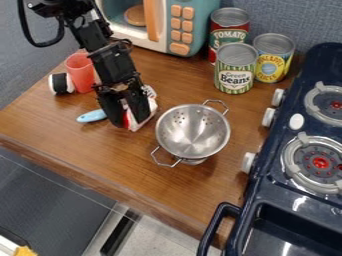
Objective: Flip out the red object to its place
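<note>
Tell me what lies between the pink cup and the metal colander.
In the camera view: the black gripper and the red-and-white object right by it.

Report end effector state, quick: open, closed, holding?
End effector: at the red-and-white object; open or closed on it, can't tell from this view.

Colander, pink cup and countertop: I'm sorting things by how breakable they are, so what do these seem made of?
The colander looks like polished metal, likely stainless steel, from its silvery reflections. The pink cup is probably smooth plastic, given its even colour, though that's uncertain. The countertop shows brown grain and a slight sheen: wood or wood-look laminate.
</note>
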Robot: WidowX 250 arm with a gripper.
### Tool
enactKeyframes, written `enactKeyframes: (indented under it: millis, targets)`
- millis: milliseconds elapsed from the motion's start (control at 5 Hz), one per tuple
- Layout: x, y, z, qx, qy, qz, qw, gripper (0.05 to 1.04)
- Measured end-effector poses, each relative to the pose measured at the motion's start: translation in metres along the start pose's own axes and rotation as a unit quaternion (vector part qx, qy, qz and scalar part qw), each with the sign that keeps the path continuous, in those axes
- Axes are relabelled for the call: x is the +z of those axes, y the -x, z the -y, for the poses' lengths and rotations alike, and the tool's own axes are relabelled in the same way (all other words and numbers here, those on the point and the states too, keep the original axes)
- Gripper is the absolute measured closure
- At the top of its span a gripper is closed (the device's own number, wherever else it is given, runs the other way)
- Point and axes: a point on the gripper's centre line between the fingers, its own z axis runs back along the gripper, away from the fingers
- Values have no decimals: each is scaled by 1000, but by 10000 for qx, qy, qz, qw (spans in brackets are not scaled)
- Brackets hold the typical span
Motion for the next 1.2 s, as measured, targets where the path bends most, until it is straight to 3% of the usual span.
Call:
enactKeyframes:
  millis: [400,600,800,1000,1200]
  targets:
    - [-2,0,-2,72,-5,-53,10000,83]
    - [1,0,-2,62,-469,-15,9989,83]
    - [32,3,11,452,-1421,247,9885,83]
    - [51,5,15,734,-1820,440,9796,83]
    - [68,10,21,739,-2028,685,9740,83]
